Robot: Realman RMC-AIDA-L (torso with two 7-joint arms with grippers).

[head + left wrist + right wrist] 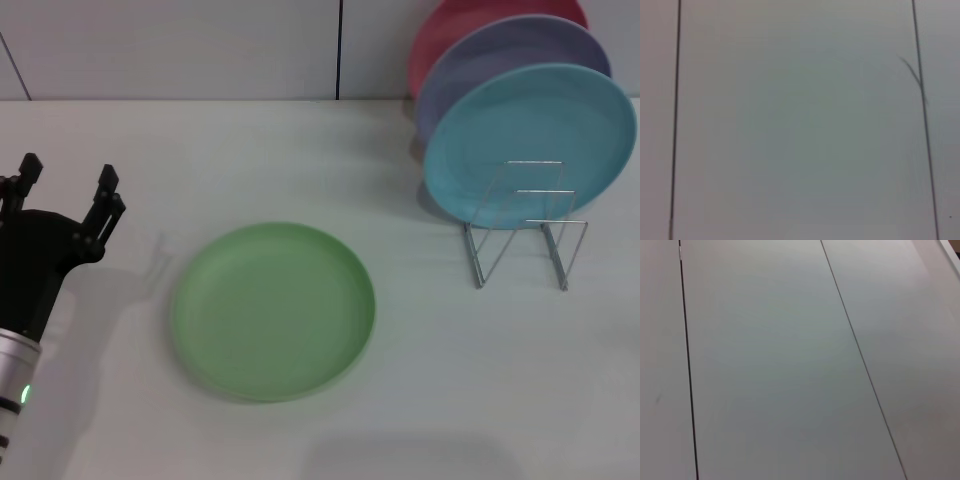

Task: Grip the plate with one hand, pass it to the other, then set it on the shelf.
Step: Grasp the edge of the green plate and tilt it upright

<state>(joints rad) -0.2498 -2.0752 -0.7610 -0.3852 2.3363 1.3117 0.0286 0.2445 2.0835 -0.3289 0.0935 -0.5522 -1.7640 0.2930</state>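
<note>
Green plate [272, 310] flat on table [450, 400], untouched. Left gripper [68, 195] well to its left, fingers spread, holding nothing. Wire rack [524, 228] far right holds turquoise plate [530, 140], lavender plate [500, 60], pink plate [450, 25].

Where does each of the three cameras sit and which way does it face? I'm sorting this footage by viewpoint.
Head view: on the robot's head, looking forward and down at the table, the green plate and the wire rack; the left gripper shows, open, beside the plate.
Left wrist view: on the left wrist, facing a pale panelled surface; no robot part shows.
Right wrist view: on the right wrist, facing similar seamed panels; no robot part shows.
Shared: both wrist views show only panels with dark seams.
</note>
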